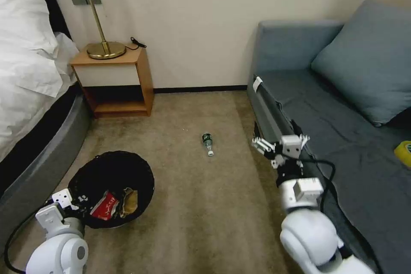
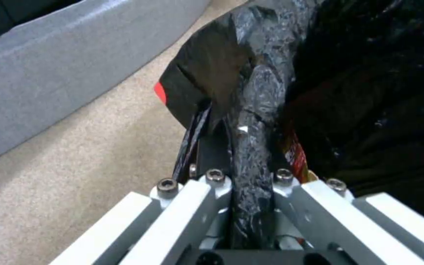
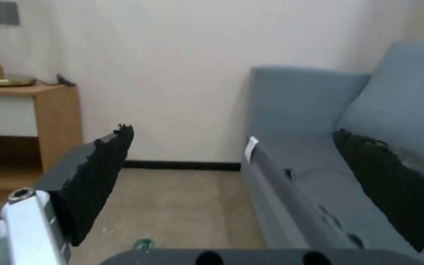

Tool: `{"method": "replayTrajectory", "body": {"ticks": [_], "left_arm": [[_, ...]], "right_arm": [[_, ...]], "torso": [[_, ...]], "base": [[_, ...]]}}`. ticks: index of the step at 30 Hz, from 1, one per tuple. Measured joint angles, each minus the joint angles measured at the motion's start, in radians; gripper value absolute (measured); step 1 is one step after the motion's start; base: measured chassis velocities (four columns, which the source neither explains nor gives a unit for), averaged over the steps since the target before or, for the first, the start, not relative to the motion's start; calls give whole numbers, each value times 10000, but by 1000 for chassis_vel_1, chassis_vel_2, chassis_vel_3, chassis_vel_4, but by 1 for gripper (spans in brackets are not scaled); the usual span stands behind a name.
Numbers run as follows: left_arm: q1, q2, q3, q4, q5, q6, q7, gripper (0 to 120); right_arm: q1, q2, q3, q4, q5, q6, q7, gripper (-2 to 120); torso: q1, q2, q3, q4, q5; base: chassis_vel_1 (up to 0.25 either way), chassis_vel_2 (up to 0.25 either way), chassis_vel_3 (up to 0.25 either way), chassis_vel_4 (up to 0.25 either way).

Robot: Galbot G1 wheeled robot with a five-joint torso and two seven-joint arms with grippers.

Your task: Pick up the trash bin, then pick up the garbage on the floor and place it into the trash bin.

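The round trash bin with the crinkly black plastic bag sits low on the left, just above the tan carpet floor, near the grey edge of the bed. The bag is shiny and full of wrinkles, and it hides the bin's walls. The left end effector is closed tight on the near rim of the bin. In the left wrist view the black bag rim runs right between its two white fingers.

Inside the bin lie a red-and-white wrapper and a gold-brown snack wrapper, side by side. The red wrapper has white marks on it, but they are too small to read.

A small clear bottle with a green label lies on its side on the carpet, well apart from the bin, between the bin and the blue-grey sofa. Its cap end points toward the robot. The words on the label are too small to read.

The right end effector is up in the air beside the front edge of the sofa. Its two black pads are spread wide apart, with nothing between them.
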Motion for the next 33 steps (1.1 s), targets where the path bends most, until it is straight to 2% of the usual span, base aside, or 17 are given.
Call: {"method": "replayTrajectory", "body": {"ticks": [5,16,33], "left_arm": [[-11,5,8,-39,-8,0,4,2],[-64,-8,19,18,-13,1,10,2],[-132,-11,-18,154,-21,5,22,2]], "right_arm": [[-200,230,-96,-104,-156,256,-299,100],[84,121,-269,-499,-80,401,-563,100],[558,-68,-707,-984,123,341,-568,100]], "torso": [[1,0,0,0,-1],[-1,0,0,1,1],[0,-1,2,-1,1]], "base": [[0,0,0,0],[-30,38,27,-34],[-206,212,210,-210]]}}
